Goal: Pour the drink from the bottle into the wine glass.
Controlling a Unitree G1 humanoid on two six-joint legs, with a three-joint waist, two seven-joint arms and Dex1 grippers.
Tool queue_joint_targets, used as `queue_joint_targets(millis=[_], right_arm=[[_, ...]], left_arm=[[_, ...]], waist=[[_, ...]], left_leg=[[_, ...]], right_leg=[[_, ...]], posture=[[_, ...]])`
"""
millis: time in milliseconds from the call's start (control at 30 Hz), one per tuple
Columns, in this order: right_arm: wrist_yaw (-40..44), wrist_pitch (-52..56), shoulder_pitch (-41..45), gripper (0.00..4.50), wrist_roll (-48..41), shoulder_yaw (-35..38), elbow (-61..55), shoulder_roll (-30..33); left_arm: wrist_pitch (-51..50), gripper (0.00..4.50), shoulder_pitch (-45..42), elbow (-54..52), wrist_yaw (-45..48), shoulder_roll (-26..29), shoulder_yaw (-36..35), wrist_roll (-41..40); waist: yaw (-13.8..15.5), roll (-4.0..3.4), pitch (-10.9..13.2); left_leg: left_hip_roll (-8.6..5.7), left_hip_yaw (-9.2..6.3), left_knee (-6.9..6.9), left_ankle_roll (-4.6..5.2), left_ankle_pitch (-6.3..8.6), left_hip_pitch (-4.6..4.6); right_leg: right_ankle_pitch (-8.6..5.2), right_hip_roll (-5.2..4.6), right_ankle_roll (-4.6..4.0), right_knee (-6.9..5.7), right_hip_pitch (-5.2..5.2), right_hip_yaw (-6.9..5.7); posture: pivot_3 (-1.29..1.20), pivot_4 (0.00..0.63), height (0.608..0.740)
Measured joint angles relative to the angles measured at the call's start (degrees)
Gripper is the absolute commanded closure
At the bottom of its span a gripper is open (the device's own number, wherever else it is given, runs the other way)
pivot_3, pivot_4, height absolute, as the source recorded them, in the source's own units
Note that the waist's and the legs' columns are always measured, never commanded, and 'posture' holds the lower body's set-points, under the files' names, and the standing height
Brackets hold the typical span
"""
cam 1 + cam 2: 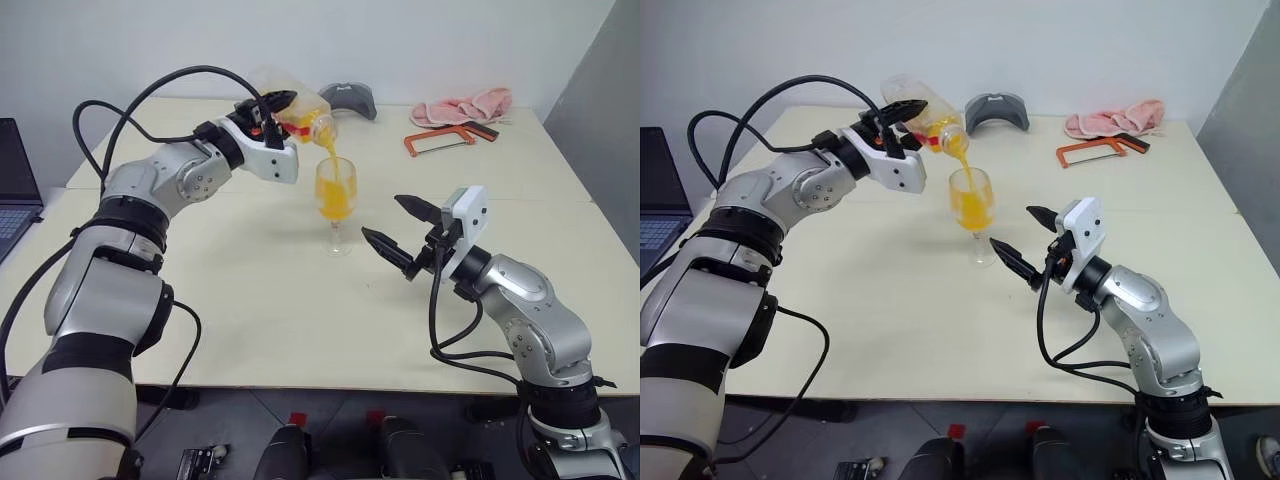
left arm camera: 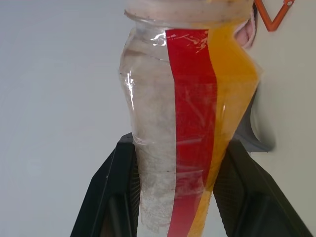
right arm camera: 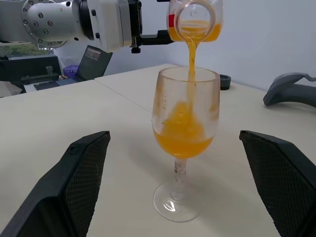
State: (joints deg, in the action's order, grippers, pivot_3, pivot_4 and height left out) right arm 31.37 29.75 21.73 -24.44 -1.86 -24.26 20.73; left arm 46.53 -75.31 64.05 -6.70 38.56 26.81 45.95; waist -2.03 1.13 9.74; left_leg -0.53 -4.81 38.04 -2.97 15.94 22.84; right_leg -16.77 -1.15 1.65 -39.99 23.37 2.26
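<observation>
My left gripper [image 1: 272, 112] is shut on the bottle [image 1: 296, 112], a clear plastic one with a red stripe [image 2: 190, 123], tipped with its open mouth over the wine glass [image 1: 336, 205]. Orange drink [image 3: 191, 49] streams from the mouth into the bowl, where it pools [image 3: 182, 136] about a third full. The glass stands upright on the table. My right gripper [image 1: 395, 228] is open just right of the glass, its fingers [image 3: 84, 168] apart and short of the stem, without touching it.
At the table's far edge lie a pink cloth [image 1: 462, 106], an orange-handled hacksaw [image 1: 445, 138] and a grey object [image 1: 350, 98]. A laptop [image 1: 15, 185] sits off the table's left side. The cream table [image 1: 250, 300] is bare in front of the glass.
</observation>
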Motion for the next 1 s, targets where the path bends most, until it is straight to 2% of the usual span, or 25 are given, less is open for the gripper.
queue_joint_targets(millis=[1000], right_arm=[[0.03, 0.00, -0.33, 0.00, 0.05, -0.73, 0.00, -0.50]], left_arm=[[0.02, 2.84, -1.50, 1.07, -2.18, 0.72, 0.58, 1.45]], waist=[[-0.01, 0.00, 0.00]], left_leg=[[0.00, 0.01, 0.02, 0.00, 0.00, 0.00]], right_leg=[[0.00, 0.00, 0.00, -0.02, 0.00, 0.00]], posture=[[0.00, 0.150, 0.740]])
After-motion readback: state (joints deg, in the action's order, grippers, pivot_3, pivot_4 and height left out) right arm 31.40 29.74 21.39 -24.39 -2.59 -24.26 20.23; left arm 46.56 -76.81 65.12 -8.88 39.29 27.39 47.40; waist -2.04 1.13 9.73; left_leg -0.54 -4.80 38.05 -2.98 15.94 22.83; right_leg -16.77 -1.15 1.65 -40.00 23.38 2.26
